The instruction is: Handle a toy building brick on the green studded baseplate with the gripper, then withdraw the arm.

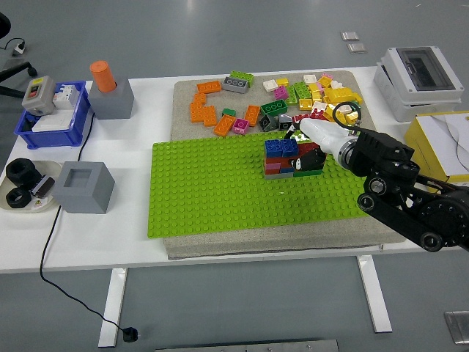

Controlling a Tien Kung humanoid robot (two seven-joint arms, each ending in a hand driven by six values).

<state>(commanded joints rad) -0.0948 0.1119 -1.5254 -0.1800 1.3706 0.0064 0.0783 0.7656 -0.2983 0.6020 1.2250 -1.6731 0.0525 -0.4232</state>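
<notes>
The right hand [306,150] touches the right side of the brick stack [287,157] on the green baseplate [212,191]. I cannot tell its finger state.

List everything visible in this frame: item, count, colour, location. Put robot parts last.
green baseplate: one, centre of table, on a grey mat.
brick stack: one, blue, red, grey and green, on the baseplate's right part.
loose bricks: many, orange, yellow, green, pink, on the mat behind the baseplate.
grey blocks: two, left side; the far one holds an orange cylinder.
blue bin: one, far left.
white dish: one, left edge, with black rings.
grey box: one, far right.
right hand: one, white and black, at the brick stack; grip unclear.
</notes>
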